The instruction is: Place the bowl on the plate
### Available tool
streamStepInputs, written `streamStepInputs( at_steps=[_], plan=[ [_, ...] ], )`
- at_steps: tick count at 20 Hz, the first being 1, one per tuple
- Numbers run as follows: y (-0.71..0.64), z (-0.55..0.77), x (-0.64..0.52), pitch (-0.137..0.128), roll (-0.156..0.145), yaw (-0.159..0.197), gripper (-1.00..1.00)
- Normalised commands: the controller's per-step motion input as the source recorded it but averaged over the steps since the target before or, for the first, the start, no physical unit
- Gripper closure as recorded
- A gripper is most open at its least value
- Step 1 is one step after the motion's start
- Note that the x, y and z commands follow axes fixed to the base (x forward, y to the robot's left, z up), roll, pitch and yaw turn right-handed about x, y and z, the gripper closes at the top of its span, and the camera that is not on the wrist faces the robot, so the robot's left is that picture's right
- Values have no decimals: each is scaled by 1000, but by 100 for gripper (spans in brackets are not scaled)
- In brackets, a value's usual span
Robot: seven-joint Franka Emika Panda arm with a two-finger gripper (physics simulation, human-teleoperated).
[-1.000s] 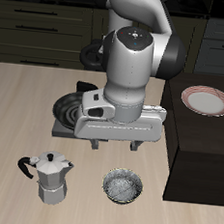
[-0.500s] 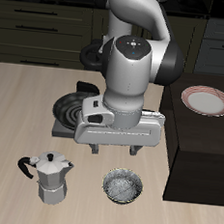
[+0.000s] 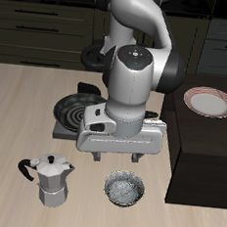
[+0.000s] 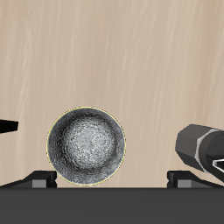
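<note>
Your gripper (image 3: 118, 154) hangs above the bowl (image 3: 125, 189), its two fingers spread apart and holding nothing. The bowl sits upright on the wooden table (image 3: 18, 106) near the front edge, just below the fingertips, not touching them as far as the exterior view shows. In the wrist view, the bowl (image 4: 85, 146) shows as a full circle, dark rim around a speckled grey-white inside, and it lies off-centre between the two fingers rather than midway; both finger pads (image 4: 39, 178) appear just at its near side, clear of the rim.

The plate (image 3: 209, 101), white with a reddish-pink band, rests on top of the dark raised block (image 3: 195, 153) at the table's side edge, well apart from the bowl and farther back. A silver moka pot (image 3: 49, 178) stands beside the bowl near the front edge, with its black handle pointing away from the bowl. Behind your arm, the black frying pan (image 3: 74, 110) with its spiral pattern lies on a grey tray-like base, partly hidden by the wrist housing. The bowl, bare wood grain, much of the moka pot and a black object at the left edge show under the hand.
</note>
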Motion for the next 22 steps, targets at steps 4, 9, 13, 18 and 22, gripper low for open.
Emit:
streamStepInputs(
  at_steps=[4, 9, 13, 18, 22],
  plan=[
    [9, -48, -3, -1, -1, -7, -100],
    [-42, -130, 21, 11, -6, 2, -100],
    [-99, -197, 72, 21, -21, -13, -100],
    [-42, -203, 23, 22, -3, -7, -100],
    [-18, -203, 14, 26, -8, 3, -100]
  ],
)
